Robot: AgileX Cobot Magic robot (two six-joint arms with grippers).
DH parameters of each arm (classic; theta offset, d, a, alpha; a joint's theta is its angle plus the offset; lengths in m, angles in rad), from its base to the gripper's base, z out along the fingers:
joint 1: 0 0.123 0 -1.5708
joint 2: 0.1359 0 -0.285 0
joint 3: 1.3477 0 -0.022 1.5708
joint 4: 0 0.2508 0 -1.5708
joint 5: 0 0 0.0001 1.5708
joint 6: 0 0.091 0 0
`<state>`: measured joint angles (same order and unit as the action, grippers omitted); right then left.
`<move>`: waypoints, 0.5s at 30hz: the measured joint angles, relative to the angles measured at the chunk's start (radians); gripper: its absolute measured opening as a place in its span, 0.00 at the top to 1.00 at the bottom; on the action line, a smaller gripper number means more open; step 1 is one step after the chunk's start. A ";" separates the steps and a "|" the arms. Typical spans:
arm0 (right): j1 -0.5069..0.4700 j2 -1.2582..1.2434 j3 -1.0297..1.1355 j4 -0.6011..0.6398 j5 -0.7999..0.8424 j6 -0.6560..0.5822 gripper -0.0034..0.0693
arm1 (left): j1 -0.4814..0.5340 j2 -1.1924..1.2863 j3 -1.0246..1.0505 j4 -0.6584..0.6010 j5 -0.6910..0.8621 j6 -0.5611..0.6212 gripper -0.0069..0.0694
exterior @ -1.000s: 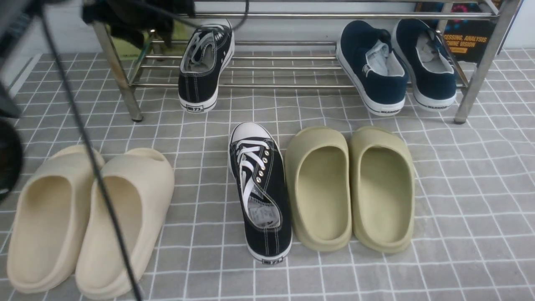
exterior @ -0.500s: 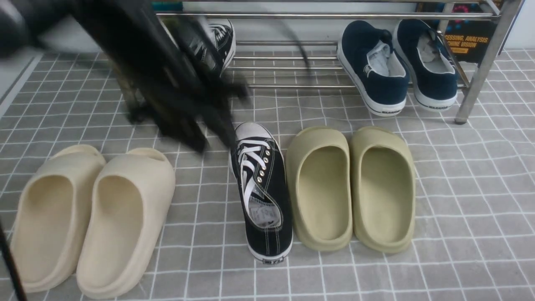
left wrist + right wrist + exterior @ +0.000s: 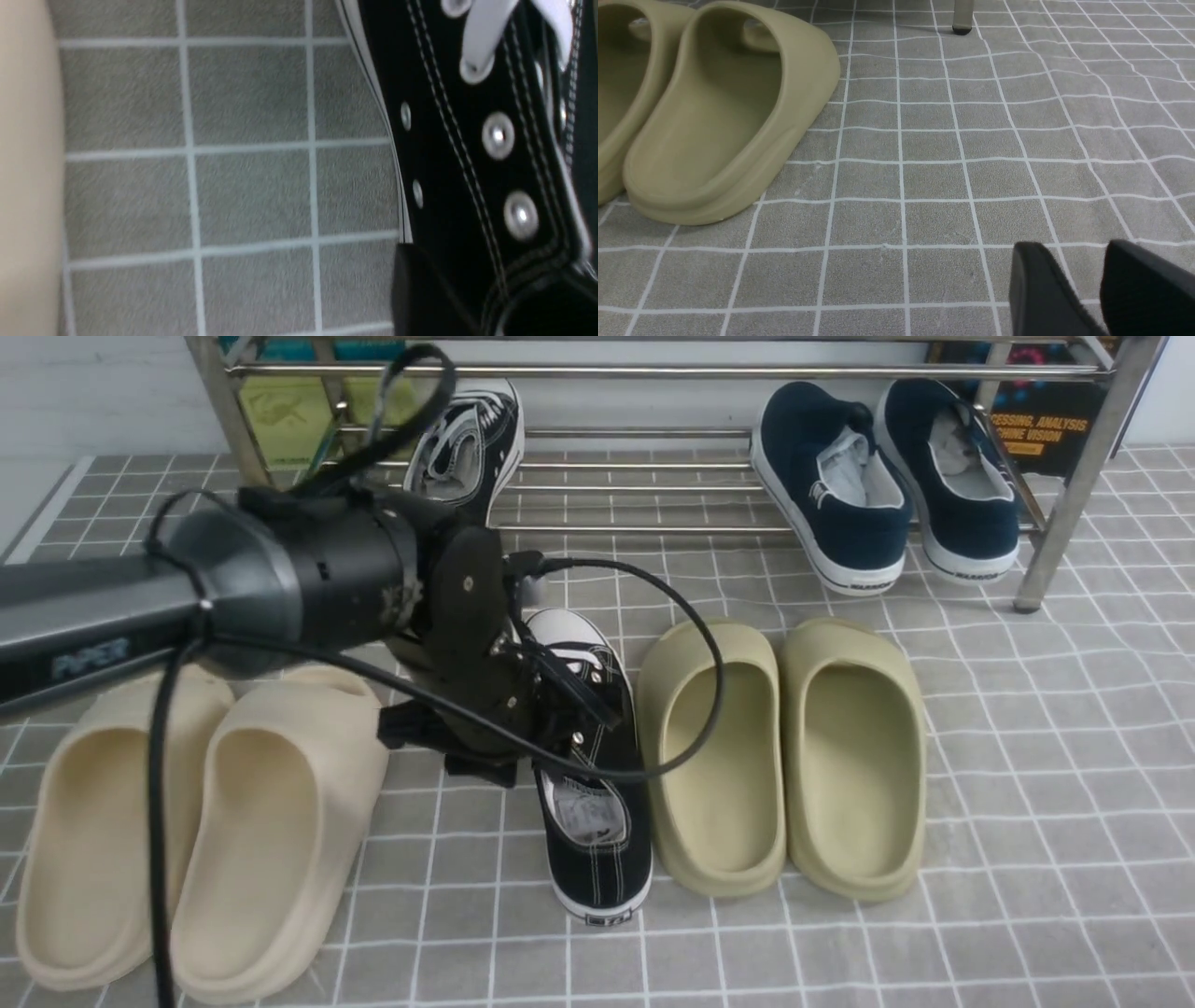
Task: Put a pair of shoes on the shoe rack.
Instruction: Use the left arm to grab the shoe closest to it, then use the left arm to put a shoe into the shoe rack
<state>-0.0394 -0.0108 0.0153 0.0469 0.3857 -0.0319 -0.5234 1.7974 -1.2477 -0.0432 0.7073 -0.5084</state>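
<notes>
The left gripper (image 3: 546,705) hangs right over the lace area of a black canvas low-top sneaker (image 3: 597,840) with white laces and a white rubber toe cap. This sneaker lies on the grey floor mat (image 3: 1027,756) with its white grid. Its long axis runs from the robot toward the silver metal shoe rack (image 3: 747,371), toe at the rack end, heel near the robot and turned slightly to the right.

In the left wrist view, 1 dark finger (image 3: 420,289) sits against the sneaker's (image 3: 467,163) outer side wall, just below the eyelets. The other finger is hidden, so it cannot be told whether the jaws are closed on the canvas. The right gripper (image 3: 1078,252) rests low over bare mat, its jaws apart with nothing between them. It sits well away from the sneaker, so the left arm is the nearer one.

The matching black sneaker (image 3: 467,443) is already on the rack's lower bars, toward the left. 2 navy slip-on shoes (image 3: 840,495) fill the right end.

Judging by this, the next lift should go up and forward into the open bars between them, beneath the upper tube. The olive foam slippers (image 3: 719,756) sit just beside the sneaker's right side. The beige foam slippers (image 3: 271,821) lie further off to the left, so that side gives more room.
</notes>
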 joint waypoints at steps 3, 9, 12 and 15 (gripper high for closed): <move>0.000 0.000 0.000 0.000 0.000 0.000 0.62 | 0.000 0.031 0.000 -0.009 -0.011 0.017 0.77; 0.000 0.000 0.000 0.000 0.000 0.000 0.62 | 0.000 0.041 -0.022 0.034 0.001 0.045 0.93; 0.000 0.000 0.000 0.000 0.000 0.000 0.62 | 0.002 0.014 -0.079 0.068 0.046 0.060 0.93; 0.000 0.000 0.000 0.000 0.000 0.000 0.62 | 0.029 -0.005 -0.193 0.076 0.114 0.080 0.93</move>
<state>-0.0394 -0.0108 0.0153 0.0469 0.3857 -0.0319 -0.4946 1.7922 -1.4408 0.0331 0.8211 -0.4289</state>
